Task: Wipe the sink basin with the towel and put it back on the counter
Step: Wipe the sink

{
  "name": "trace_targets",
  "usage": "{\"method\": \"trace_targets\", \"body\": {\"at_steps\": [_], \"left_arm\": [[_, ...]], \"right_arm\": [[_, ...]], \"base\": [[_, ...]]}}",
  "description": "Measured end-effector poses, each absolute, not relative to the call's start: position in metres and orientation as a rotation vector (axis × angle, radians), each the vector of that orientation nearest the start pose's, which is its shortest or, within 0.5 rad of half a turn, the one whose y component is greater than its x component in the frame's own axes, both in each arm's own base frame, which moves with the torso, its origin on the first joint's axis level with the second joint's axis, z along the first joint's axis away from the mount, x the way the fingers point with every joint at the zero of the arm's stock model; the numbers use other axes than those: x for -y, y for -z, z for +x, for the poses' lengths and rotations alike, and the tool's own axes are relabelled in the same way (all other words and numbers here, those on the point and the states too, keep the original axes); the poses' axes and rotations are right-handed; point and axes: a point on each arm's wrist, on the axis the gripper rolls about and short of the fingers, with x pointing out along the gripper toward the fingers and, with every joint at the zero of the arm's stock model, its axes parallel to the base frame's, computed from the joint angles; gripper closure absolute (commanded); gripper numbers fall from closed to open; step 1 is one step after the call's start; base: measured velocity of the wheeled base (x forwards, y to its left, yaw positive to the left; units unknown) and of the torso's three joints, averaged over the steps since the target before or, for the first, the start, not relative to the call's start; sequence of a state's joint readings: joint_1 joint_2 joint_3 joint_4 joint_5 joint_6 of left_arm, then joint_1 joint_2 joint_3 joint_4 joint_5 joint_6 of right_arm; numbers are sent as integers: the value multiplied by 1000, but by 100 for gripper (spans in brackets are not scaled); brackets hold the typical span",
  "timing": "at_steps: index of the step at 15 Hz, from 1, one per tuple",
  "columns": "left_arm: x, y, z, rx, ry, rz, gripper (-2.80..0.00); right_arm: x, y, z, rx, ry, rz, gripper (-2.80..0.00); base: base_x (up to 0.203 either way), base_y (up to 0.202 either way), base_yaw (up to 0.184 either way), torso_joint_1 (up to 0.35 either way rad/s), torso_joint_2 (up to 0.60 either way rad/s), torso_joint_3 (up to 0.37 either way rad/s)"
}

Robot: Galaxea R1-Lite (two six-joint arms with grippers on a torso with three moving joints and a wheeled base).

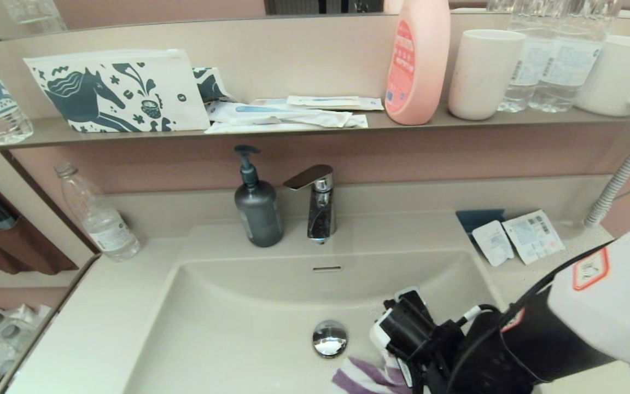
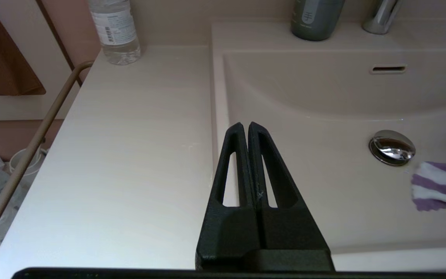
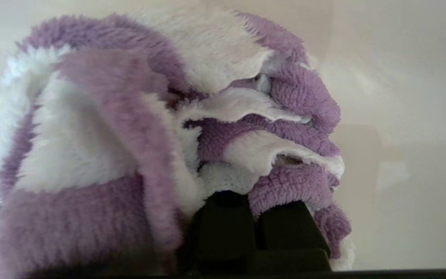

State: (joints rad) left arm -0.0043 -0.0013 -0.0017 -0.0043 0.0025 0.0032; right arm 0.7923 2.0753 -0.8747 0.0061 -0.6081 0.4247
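Observation:
The purple-and-white striped towel lies bunched on the floor of the cream sink basin, just right of the chrome drain plug. My right gripper reaches down into the basin and is shut on the towel, whose folds cover the fingertips in the right wrist view. The overflow slot sits in the back wall. My left gripper is shut and empty, hovering over the basin's left rim beside the counter; it is outside the head view. The towel's edge also shows past the plug.
A grey soap dispenser and chrome faucet stand behind the basin. A clear water bottle stands on the counter's back left, and sachets lie at back right. The shelf above holds a pouch, a pink bottle and cups.

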Motion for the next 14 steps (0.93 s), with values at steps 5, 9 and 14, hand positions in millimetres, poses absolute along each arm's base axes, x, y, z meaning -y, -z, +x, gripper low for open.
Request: {"method": "trace_targets", "body": {"at_steps": [5, 9, 14], "left_arm": [[0, -76, -23, 7, 2, 3, 0], [0, -76, -23, 7, 2, 3, 0], [0, -76, -23, 7, 1, 3, 0]], "right_arm": [[-171, -105, 216, -784, 51, -249, 0], [-136, -158, 226, -649, 66, -121, 0], [-126, -204, 227, -528, 52, -31, 0]], "base": [[0, 0, 0, 0, 0, 0], [0, 0, 0, 0, 0, 0], [0, 0, 0, 0, 0, 0]]}}
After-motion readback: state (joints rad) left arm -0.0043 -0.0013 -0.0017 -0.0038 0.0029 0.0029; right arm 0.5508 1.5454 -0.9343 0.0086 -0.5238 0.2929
